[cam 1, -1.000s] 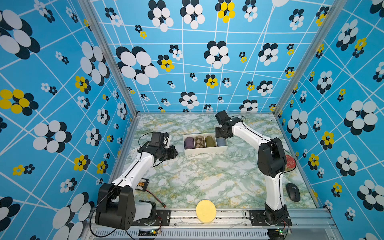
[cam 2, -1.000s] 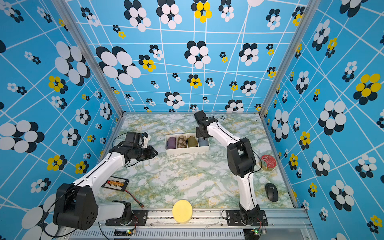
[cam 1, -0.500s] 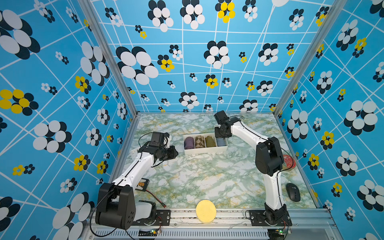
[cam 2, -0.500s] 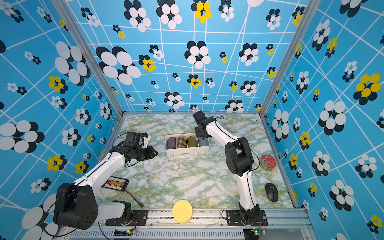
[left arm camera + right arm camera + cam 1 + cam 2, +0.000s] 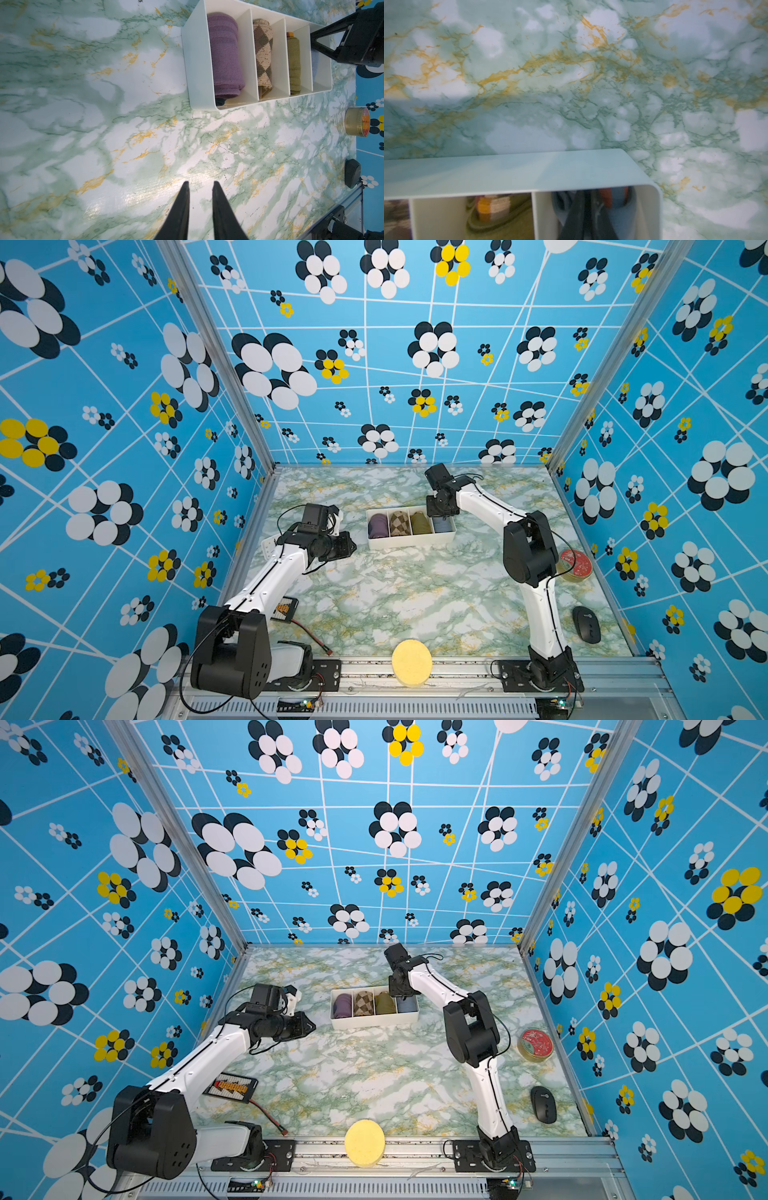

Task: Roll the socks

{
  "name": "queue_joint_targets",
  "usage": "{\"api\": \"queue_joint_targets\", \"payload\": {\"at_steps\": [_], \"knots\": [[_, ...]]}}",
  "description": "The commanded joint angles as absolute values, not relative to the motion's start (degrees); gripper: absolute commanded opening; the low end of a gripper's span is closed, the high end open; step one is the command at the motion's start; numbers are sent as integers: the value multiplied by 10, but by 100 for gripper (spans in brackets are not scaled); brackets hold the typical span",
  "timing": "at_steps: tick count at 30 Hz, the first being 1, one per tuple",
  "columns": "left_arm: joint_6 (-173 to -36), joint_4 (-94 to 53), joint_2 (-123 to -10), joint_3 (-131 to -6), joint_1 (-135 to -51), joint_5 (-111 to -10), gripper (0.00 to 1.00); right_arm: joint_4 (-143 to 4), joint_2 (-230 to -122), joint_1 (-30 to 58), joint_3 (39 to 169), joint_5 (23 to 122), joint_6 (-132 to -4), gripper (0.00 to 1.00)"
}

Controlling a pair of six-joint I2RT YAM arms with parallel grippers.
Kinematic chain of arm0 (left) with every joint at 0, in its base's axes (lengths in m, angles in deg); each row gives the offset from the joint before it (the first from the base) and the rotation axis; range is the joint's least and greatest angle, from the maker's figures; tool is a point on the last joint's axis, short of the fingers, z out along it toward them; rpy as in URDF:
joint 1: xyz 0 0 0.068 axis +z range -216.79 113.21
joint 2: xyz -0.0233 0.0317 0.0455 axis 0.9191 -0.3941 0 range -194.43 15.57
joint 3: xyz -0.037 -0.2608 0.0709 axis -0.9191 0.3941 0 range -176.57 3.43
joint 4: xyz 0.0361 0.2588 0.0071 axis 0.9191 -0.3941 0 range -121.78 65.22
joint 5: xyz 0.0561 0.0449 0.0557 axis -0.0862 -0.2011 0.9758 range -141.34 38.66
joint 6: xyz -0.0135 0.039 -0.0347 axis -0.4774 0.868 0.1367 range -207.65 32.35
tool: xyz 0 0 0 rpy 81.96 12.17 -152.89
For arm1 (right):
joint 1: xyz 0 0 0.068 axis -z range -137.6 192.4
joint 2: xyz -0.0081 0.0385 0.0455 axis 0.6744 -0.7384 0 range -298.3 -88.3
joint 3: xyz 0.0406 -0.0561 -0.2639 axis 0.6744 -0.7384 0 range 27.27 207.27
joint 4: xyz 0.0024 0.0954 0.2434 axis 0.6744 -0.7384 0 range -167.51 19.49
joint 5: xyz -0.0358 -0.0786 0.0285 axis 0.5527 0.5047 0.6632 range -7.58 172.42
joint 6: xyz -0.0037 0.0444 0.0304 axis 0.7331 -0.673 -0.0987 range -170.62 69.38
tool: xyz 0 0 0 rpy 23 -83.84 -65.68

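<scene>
The socks (image 5: 623, 207), a grey-blue roll with an orange stripe showing, lie in the end compartment of the white organizer (image 5: 409, 540), seen in both top views (image 5: 406, 1003). My right gripper (image 5: 588, 192) points down into that compartment, its dark fingers (image 5: 575, 209) close together and pressed against the roll; I see no fabric between them. The left wrist view shows it over the tray's far end (image 5: 324, 41). My left gripper (image 5: 200, 182) hovers over bare marble left of the organizer (image 5: 351, 547), its jaws a little apart with nothing between them.
The other compartments hold a purple roll (image 5: 377, 524), a brown-and-cream checkered roll (image 5: 399, 522) and an olive roll (image 5: 420, 522). A red-lidded tin (image 5: 575, 566) and a black mouse (image 5: 586, 624) sit at the right. A yellow disc (image 5: 411, 662) and a battery pack (image 5: 230, 1088) are near the front.
The right arm's elbow has shifted slightly to the left while its gripper stays in the end compartment. The left arm has not moved.
</scene>
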State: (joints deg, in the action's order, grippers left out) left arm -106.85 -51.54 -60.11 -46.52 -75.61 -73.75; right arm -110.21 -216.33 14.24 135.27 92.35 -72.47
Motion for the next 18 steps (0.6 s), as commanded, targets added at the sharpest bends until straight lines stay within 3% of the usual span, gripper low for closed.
{"api": "queue_joint_targets", "payload": {"at_steps": [1, 5, 12, 18], "knots": [[-1059, -513, -608, -457, -751, -726, 23, -1059, -2153, 141, 1339, 911, -717, 12], [-1061, -496, -597, -445, -751, -717, 23, -1002, -2093, 143, 1300, 926, -709, 16], [-1064, -473, -556, -419, -751, -691, 24, -899, -1953, 172, 1174, 948, -704, 48], [-1061, -462, -520, -401, -751, -670, 25, -846, -1816, 262, 1023, 929, -715, 61]]}}
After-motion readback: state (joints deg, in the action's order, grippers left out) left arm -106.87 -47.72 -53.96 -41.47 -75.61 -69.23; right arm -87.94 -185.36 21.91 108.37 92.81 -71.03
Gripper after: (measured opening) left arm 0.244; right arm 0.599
